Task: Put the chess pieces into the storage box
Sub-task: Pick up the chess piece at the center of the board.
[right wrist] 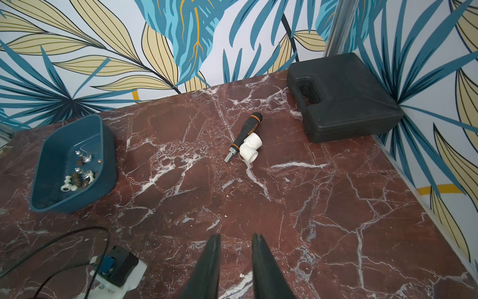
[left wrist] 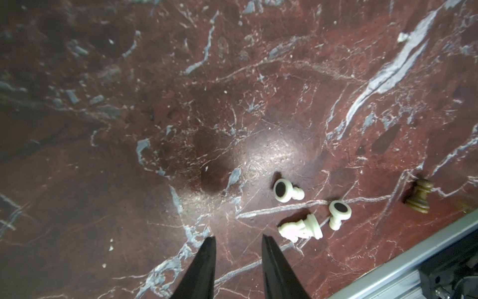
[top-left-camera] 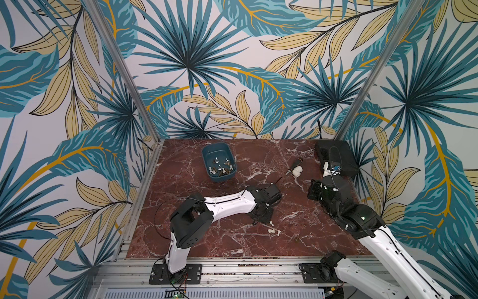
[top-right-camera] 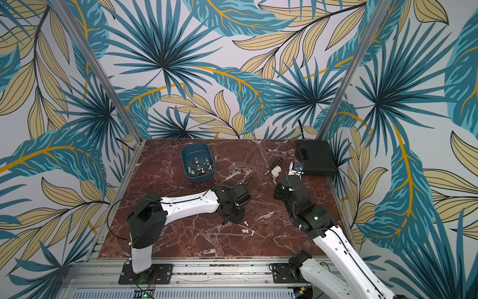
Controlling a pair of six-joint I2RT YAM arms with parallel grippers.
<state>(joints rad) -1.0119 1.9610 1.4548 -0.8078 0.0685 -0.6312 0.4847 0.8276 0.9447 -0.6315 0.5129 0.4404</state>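
In a top view, the box (top-left-camera: 219, 178) is seen left of centre, loose pieces (top-left-camera: 271, 231) near the middle. Left wrist view: the left gripper (left wrist: 238, 236) is spread, empty; the white piece (left wrist: 302, 229) beside it should be pinched alone. Right wrist view: the right gripper (right wrist: 236, 234) is spread, empty.

Teal storage box (right wrist: 109, 158); cream-white chess pieces (left wrist: 287, 191), one olive-brown piece (left wrist: 419, 197); red-brown, white-veined table (right wrist: 284, 207); black case (right wrist: 344, 95)

Three white pieces (left wrist: 301, 229) and one brown piece (left wrist: 419, 197) are seen outside one box (right wrist: 51, 145); one tool (right wrist: 245, 130), one fitting (right wrist: 250, 149) and one case (right wrist: 344, 95) are counted.
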